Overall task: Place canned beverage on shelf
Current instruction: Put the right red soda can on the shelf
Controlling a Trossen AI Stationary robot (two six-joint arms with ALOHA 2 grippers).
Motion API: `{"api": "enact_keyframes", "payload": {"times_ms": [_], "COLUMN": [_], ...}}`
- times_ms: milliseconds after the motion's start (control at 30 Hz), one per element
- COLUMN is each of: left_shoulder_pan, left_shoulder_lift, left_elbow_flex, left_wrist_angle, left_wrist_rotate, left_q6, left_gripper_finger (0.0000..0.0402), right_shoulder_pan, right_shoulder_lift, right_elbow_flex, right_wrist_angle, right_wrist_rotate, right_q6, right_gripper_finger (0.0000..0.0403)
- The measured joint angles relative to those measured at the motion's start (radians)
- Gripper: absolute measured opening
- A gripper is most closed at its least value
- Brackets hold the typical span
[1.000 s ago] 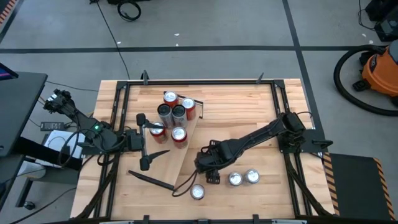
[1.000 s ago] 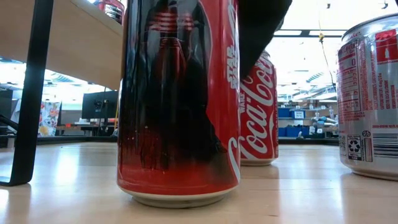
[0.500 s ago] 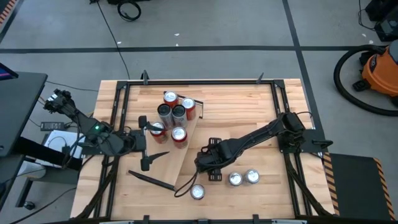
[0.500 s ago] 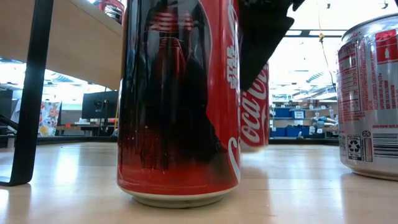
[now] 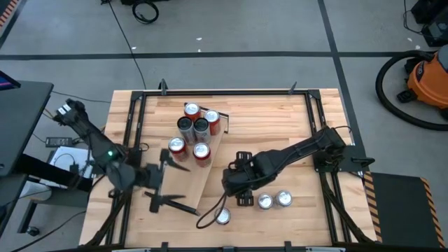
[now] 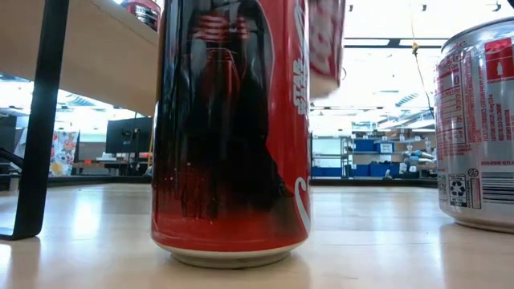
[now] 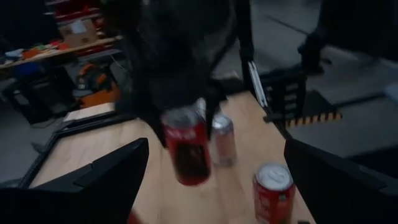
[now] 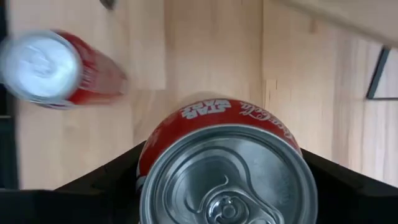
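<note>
floor: orange vacuum [image 5: 428, 77] far right | black cable coil [image 5: 145, 11] beyond table

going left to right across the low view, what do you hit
dark shelf leg → big red star wars can standing on the table → red can lifted off the table, just past its upper right edge → silver can at the right edge

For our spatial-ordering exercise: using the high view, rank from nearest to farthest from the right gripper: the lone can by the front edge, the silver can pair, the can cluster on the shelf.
1. Silver can pair, beside the right gripper.
2. Lone can, front edge; close to the pair's distance.
3. Can cluster on the shelf, far side.
</note>
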Motion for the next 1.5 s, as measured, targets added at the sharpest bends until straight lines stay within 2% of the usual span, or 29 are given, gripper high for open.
{"api": "enact_keyframes", "payload": {"times_ms": [233,467,700,867,1500], "left_shoulder_pan": [-0.059,-0.062,-0.017,0.003,0.071], "left_shoulder_lift": [0.161,0.268,0.319,0.354,0.391], "left_elbow_flex": [0.0,0.0,0.0,0.004,0.022], "left_wrist_angle": [0.018,0.119,0.131,0.13,0.157], "left_wrist_rotate": [0.014,0.001,-0.069,-0.139,-0.094], "left_q6": [-0.014,-0.106,-0.26,-0.293,-0.301], "left_gripper_finger": [0.0387,0.0387,0.0387,0.0387,0.0386], "right_shoulder_pan": [0.032,0.072,0.08,0.074,0.033], "right_shoulder_lift": [-0.001,-0.001,0.008,0.013,0.028], "right_elbow_flex": [0.142,0.193,0.186,0.186,0.185], "right_wrist_angle": [-0.048,0.025,0.11,0.137,0.35], "right_wrist_rotate": [0.05,0.047,0.073,0.091,0.089], "right_q6": [0.009,-0.037,-0.086,-0.112,-0.19], "right_gripper_finger": [0.0321,0.0321,0.0321,0.0321,0.0321]}}
